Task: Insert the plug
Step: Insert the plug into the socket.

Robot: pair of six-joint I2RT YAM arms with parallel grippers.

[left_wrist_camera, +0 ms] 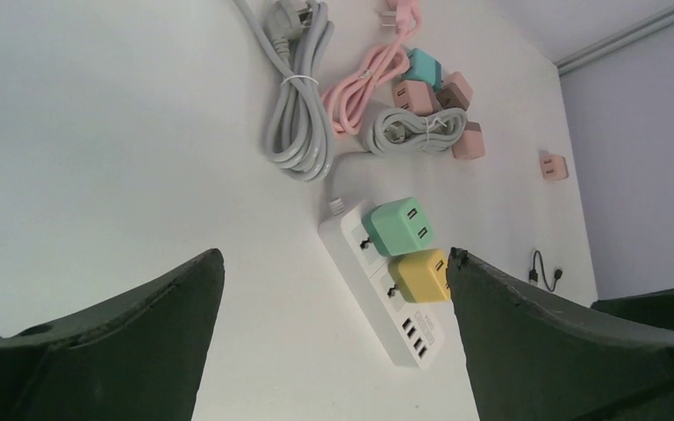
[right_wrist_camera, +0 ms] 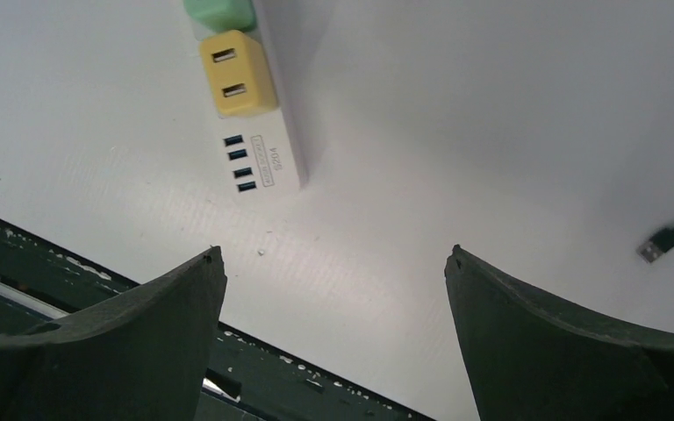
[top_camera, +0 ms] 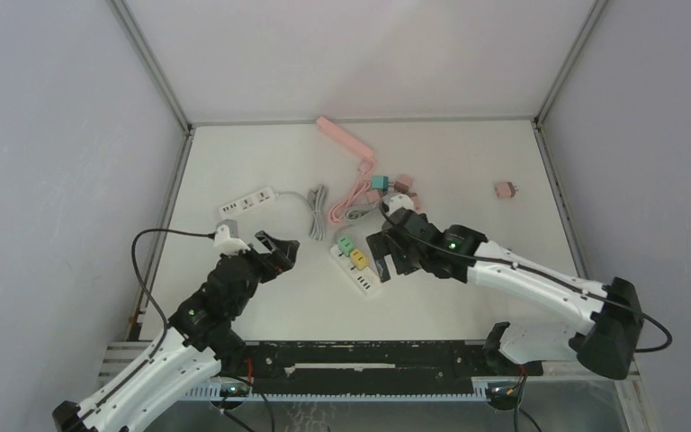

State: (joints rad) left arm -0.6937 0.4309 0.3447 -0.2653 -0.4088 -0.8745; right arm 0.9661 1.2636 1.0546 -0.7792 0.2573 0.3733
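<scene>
Left wrist view: left gripper [left_wrist_camera: 333,256] fills the foreground, both dark fingers [left_wrist_camera: 132,342] spread wide, with bare table [left_wrist_camera: 96,175] and part of the white power strip between them. It holds nothing.

Right wrist view: right gripper [right_wrist_camera: 333,256] is likewise fully spread and holds nothing. The black rail [right_wrist_camera: 53,289] at the near table edge lies under its left finger.

Just beyond the fingers lies the white power strip [left_wrist_camera: 404,329]. The yellow plug [left_wrist_camera: 421,274] is seated in a socket just above the strip's four blue USB ports, and the green plug [left_wrist_camera: 397,225] is seated in the next socket, the two nearly touching. Each plug shows two USB slots on its top face.

Seen only from the wrists: the loose black USB cable end [right_wrist_camera: 663,241] on the table to the right of the strip. The overhead view does not resolve it.

Seen only from overhead: the left gripper [top_camera: 279,250] is well to the left of the strip [top_camera: 360,270], and the right gripper [top_camera: 387,256] is just beside its right edge. Neither touches the strip.

Farther back:
- A grey cable coil [left_wrist_camera: 298,114] and a paler coil [left_wrist_camera: 417,132].
- A pink cable [left_wrist_camera: 364,83] beside a cluster of pink adapters [left_wrist_camera: 469,140] with one teal adapter [left_wrist_camera: 423,66].
- A second white strip [top_camera: 247,202] at left, overhead only.
- A pink strip [top_camera: 346,138] at the far edge, overhead only.
- A lone pink plug [top_camera: 505,190], well apart at right.
</scene>
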